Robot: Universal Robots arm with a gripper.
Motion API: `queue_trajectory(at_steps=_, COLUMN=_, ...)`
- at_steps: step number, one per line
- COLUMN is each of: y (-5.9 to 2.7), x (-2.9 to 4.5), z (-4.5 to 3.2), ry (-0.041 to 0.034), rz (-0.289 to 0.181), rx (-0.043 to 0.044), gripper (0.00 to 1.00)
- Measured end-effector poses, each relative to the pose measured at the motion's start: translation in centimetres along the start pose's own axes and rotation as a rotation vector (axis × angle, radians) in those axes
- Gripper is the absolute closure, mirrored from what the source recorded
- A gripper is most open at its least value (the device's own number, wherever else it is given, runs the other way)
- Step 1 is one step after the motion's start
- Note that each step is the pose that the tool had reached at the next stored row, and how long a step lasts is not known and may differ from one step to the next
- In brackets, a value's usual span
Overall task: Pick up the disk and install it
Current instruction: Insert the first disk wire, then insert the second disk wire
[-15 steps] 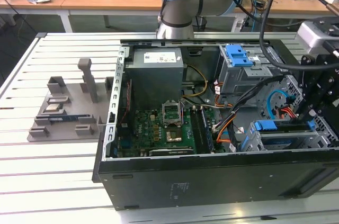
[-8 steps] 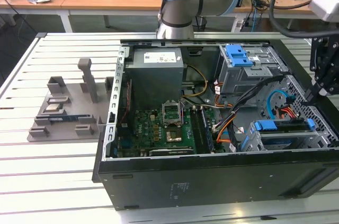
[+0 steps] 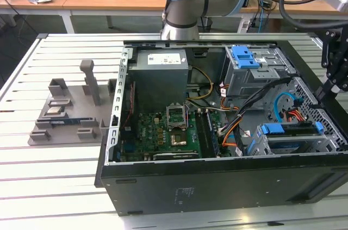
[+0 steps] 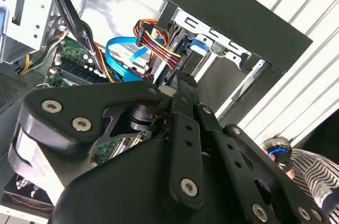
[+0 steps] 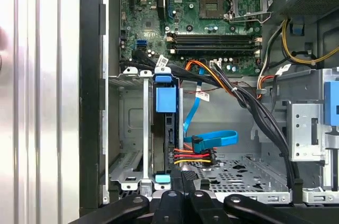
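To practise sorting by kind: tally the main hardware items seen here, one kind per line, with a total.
Open computer case: 1
Grey power-supply box: 1
Blue bracket: 1
Disk: 1
Grey fixture: 1
Total: 5

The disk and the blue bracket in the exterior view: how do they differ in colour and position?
The disk sits inside its drive cage; the blue bracket lies on top of another cage. The disk looks dark, with blue only on its rails; the bracket is blue all over. Both belong to grey metal cages.
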State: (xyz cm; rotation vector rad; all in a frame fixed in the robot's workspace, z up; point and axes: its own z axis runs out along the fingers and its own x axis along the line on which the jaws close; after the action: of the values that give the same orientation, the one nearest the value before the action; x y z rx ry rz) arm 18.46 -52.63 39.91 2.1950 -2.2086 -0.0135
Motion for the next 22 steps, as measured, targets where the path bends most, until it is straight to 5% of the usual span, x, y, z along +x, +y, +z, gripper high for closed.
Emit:
queue_trajectory(at_steps=9, y=0.0, x=0.0, z=-0.02, ry=0.0, rz=0.0, rx=0.0, gripper=0.89)
queue_trajectory(at_steps=14, y=0.0, x=0.0, z=-0.03, ry=0.0, rz=0.0, rx=0.0, gripper=0.64)
queue_trajectory(at_steps=17, y=0.16, x=-0.02, z=-0.05, ry=0.0005, rz=0.0, rx=0.0, gripper=0.64)
queue_trajectory(at_steps=22, y=2.35, x=-0.63, z=0.51, ry=0.0001, rz=0.0, rx=0.0, gripper=0.64)
